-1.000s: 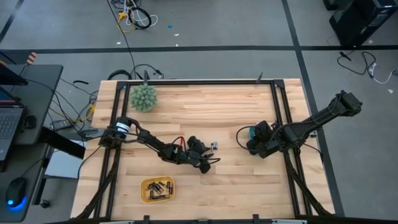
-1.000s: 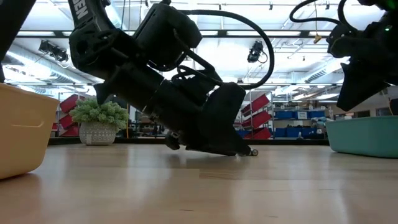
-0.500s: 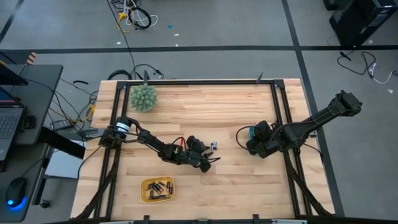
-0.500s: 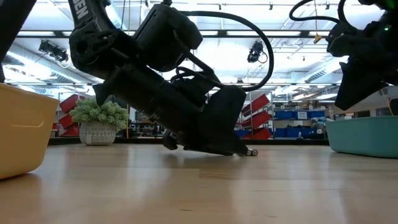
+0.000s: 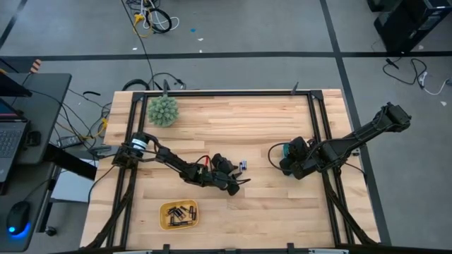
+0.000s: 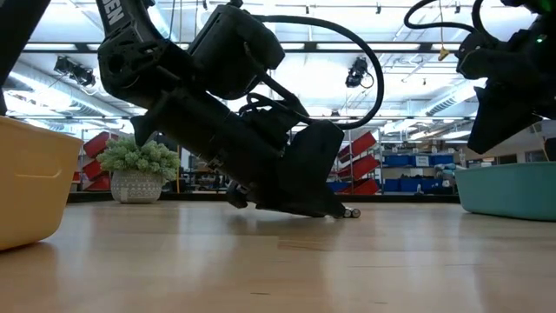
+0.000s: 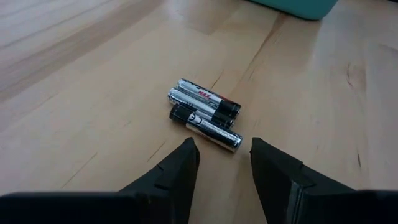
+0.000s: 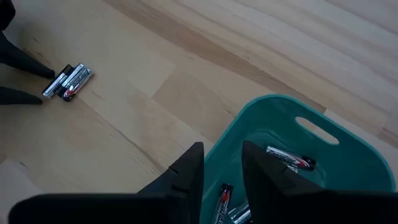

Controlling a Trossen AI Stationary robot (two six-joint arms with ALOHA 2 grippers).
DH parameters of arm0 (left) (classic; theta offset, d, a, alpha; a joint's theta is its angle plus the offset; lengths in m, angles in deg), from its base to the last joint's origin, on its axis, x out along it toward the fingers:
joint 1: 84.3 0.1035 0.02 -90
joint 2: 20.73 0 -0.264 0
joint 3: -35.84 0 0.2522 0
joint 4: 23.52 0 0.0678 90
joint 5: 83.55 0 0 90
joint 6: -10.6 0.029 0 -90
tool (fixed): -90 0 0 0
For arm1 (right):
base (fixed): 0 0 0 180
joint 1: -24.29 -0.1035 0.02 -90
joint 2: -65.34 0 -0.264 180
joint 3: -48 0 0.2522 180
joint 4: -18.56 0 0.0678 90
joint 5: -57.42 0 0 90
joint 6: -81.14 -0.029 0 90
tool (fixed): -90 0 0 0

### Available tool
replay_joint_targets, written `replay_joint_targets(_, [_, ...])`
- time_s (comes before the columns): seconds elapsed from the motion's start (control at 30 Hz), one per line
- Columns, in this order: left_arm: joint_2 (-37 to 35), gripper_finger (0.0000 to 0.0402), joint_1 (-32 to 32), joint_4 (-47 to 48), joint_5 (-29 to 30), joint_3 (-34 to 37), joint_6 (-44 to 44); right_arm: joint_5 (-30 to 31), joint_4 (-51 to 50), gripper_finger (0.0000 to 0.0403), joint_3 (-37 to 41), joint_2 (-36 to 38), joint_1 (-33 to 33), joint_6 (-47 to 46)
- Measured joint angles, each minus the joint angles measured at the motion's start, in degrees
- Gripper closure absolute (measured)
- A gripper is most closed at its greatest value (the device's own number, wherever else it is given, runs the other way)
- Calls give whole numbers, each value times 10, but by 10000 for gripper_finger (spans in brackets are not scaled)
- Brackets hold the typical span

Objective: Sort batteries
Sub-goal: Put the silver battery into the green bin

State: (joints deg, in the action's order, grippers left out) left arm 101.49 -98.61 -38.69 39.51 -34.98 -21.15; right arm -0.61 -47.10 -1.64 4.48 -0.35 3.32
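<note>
Beside the batteries (image 7: 204, 116), left claw (image 7: 222, 158) stays open, barely shifted.

table centre (image 5: 233, 127): three batteries | obstacles: green ball (image 5: 162, 111), yellow tray (image 5: 179, 215)

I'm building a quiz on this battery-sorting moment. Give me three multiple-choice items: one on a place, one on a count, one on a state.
1. Where does the right gripper hover?
A. over the teal bin
B. over the yellow tray
C. beside the spiky green ball

2. How many loose batteries lie together on the table?
A. one
B. three
C. six

3. How are the left gripper's fingers?
A. shut on a battery
B. open, empty
C. shut on the bin's rim

Key:
1 A: its wrist view looks into the teal bin.
2 B: three batteries lie side by side.
3 B: the left gripper stands apart, just short of them.
</note>
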Motion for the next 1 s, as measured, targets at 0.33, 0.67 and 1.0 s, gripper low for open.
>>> replay_joint_targets(0.33, [1,249,0,0,18,1,0,16,0,308,0,0,0,0])
replay_joint_targets(0.67, [1,250,0,13,37,1,-2,21,0,308,0,0,0,0])
replay_joint_targets(1.0, [0,263,-3,31,21,1,16,21,0,307,0,0,0,0])
